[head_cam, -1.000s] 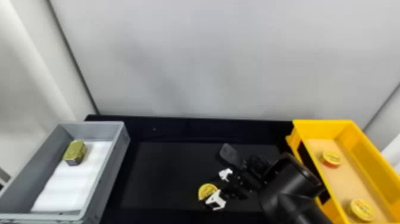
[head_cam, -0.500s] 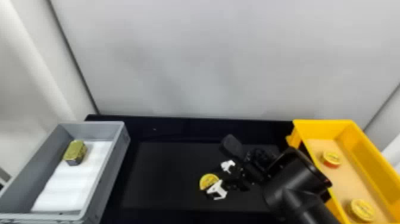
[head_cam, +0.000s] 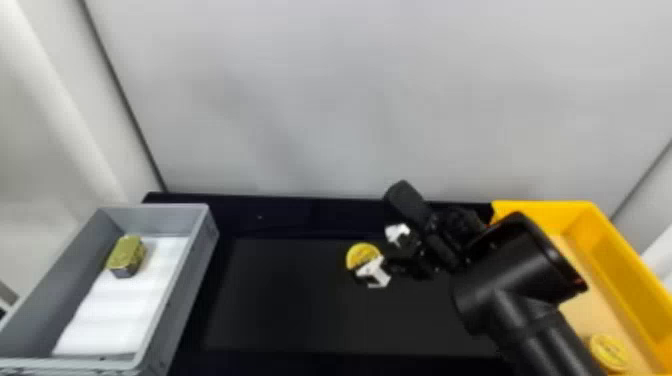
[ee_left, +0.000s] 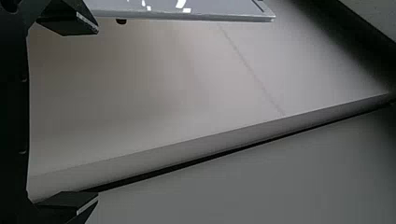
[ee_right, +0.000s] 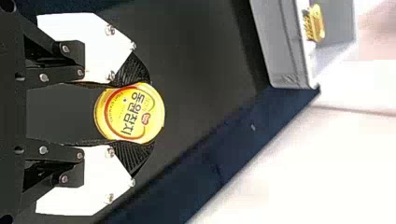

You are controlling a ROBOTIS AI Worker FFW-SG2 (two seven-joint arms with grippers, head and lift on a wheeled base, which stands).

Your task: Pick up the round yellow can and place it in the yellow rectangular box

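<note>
My right gripper (head_cam: 384, 257) is over the middle of the black table in the head view, shut on the round yellow can (head_cam: 361, 255). In the right wrist view, the right gripper (ee_right: 133, 113) has its two ribbed pads pressed to opposite sides of the can (ee_right: 130, 113), lid facing the camera. The yellow rectangular box (head_cam: 617, 260) stands at the right, partly hidden behind the right arm. In the left wrist view, my left gripper (ee_left: 95, 114) is parked with its fingers wide apart and nothing between them.
A grey box (head_cam: 192, 260) at the left holds a gold-topped rectangular can (head_cam: 126, 254) on white padding. Another round yellow can (head_cam: 608, 351) lies in the yellow box. Behind the black table (head_cam: 280, 300) stands a pale wall (head_cam: 350, 100).
The right gripper has moved away toward the back wall with the can in it, and slightly to the right. Its arm now covers the red-sided can inside the yellow box.
</note>
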